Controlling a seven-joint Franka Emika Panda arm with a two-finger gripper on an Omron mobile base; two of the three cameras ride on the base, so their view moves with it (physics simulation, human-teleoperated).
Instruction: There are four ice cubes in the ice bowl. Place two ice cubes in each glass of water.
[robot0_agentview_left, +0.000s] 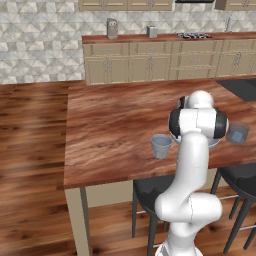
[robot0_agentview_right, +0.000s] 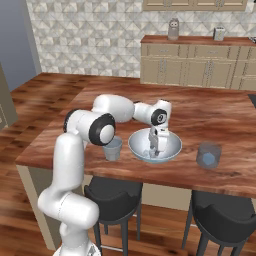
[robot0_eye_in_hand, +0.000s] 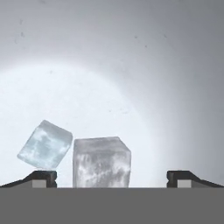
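Note:
My gripper (robot0_agentview_right: 154, 149) reaches straight down into the ice bowl (robot0_agentview_right: 173, 148), which sits on the wooden island; in the left base view my arm covers most of the ice bowl (robot0_agentview_left: 214, 144). In the hand view the gripper (robot0_eye_in_hand: 111, 177) is open, its fingertips (robot0_eye_in_hand: 42, 176) wide apart above the bowl's pale floor. One ice cube (robot0_eye_in_hand: 101, 162) stands between the tips, nearer the left one. A second ice cube (robot0_eye_in_hand: 45, 145) lies tilted just above the left tip. One glass of water (robot0_agentview_right: 113, 148) stands left of the bowl, the other glass (robot0_agentview_right: 208, 155) to its right with a pale blue piece inside.
The island's front edge (robot0_agentview_right: 150, 182) runs close below the bowl and glasses, with dark bar stools (robot0_agentview_right: 112, 197) tucked under it. The wooden top (robot0_agentview_left: 115, 120) stretches away behind the bowl. Cabinets with a jar (robot0_agentview_right: 173, 29) line the back wall.

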